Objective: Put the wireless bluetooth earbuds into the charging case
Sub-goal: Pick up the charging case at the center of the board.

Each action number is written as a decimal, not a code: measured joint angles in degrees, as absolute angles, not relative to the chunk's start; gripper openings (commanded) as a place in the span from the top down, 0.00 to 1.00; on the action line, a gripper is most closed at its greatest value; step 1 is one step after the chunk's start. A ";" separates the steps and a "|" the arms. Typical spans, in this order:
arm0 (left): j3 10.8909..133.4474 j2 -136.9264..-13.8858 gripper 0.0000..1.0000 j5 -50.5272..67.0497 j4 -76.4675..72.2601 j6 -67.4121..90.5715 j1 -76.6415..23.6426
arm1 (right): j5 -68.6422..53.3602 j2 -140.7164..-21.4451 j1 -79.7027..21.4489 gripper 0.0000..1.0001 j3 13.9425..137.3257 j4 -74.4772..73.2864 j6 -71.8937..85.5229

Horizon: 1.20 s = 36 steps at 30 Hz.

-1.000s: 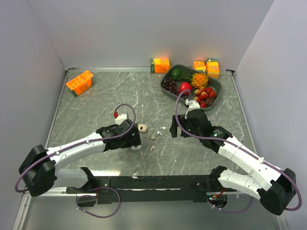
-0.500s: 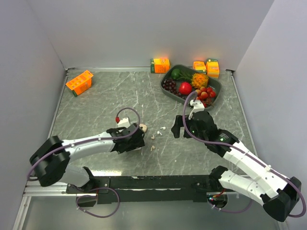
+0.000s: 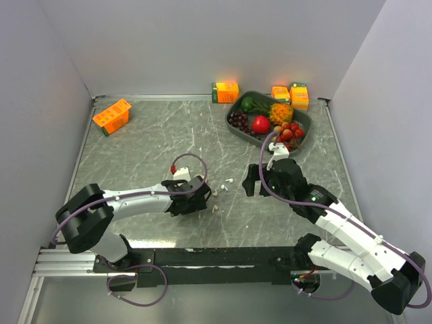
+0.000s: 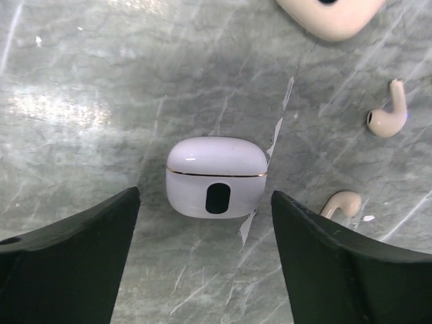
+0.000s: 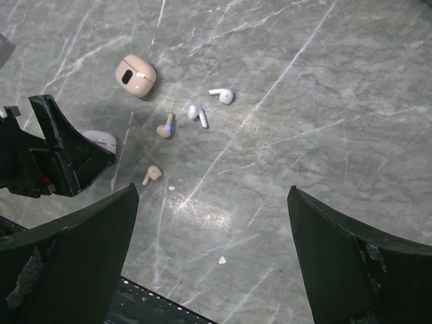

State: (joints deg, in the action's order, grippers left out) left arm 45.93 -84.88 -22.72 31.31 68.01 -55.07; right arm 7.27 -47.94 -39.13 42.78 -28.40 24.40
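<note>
A closed white charging case [image 4: 216, 177] lies on the marble table, between the fingers of my open left gripper [image 4: 204, 216] but not touched by them. A beige case [image 4: 331, 13] lies just beyond it. Two beige earbuds [image 4: 388, 116] [image 4: 341, 202] lie to its right. The right wrist view shows the beige case [image 5: 136, 74], two white earbuds [image 5: 223, 94] [image 5: 197, 113], two beige earbuds [image 5: 164, 128] [image 5: 152, 174], and the white case [image 5: 100, 140] half hidden by the left gripper [image 5: 61, 152]. My right gripper [image 5: 212, 196] is open and empty, above the table to the right of the earbuds.
A grey tray [image 3: 305, 121] of toy fruit stands at the back right. Orange cartons stand next to it [image 3: 225, 91] [image 3: 298, 96], and another lies at the back left [image 3: 112, 115]. Grey walls close in the table on three sides.
My left gripper has moved down, towards the table, and now straddles the white case, covering the beige case in the top view. The right arm shifted slightly.
</note>
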 measured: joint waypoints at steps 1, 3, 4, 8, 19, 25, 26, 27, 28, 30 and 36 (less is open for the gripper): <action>46.22 -85.47 0.18 -22.83 31.29 67.72 -55.33 | 7.33 -47.83 -39.13 0.01 42.61 -28.49 24.40; 46.57 -86.43 0.18 -22.98 31.40 67.11 -55.88 | 7.51 -47.66 -39.13 0.01 42.52 -28.67 24.40; 46.76 -86.85 0.18 -23.16 31.48 66.94 -56.14 | 7.55 -47.51 -39.13 0.01 42.41 -28.64 24.40; 47.37 -87.79 0.20 -24.05 32.08 66.70 -56.73 | 7.86 -46.72 -39.13 0.01 41.78 -28.80 24.40; 48.38 -89.62 0.39 -26.76 32.84 66.30 -56.84 | 8.14 -46.11 -39.13 0.01 40.71 -28.82 24.40; 48.58 -89.89 0.83 -27.22 32.53 65.67 -56.88 | 8.45 -45.60 -39.13 0.01 40.71 -28.80 24.38; 48.58 -89.84 0.88 -27.27 32.53 65.69 -56.93 | 8.49 -45.54 -39.13 0.01 40.71 -28.80 24.38; 48.53 -89.73 0.93 -27.33 32.53 65.69 -57.01 | 8.49 -45.47 -39.13 0.01 40.71 -28.80 24.40; 48.36 -89.41 0.99 -27.40 32.40 65.69 -57.25 | 8.45 -45.43 -39.13 0.01 40.71 -28.80 24.40; 47.46 -87.79 0.99 -27.44 32.18 65.30 -57.98 | 8.05 -45.34 -39.13 0.01 40.75 -28.93 24.43; 41.45 -72.49 0.99 -24.36 20.84 54.76 -60.27 | 3.16 -45.56 -39.13 0.01 44.38 -30.02 24.27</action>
State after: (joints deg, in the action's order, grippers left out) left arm 41.45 -72.49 -24.36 20.84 54.76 -60.27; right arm 3.16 -45.56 -39.13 44.38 -30.02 24.27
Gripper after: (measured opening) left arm 0.575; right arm 0.994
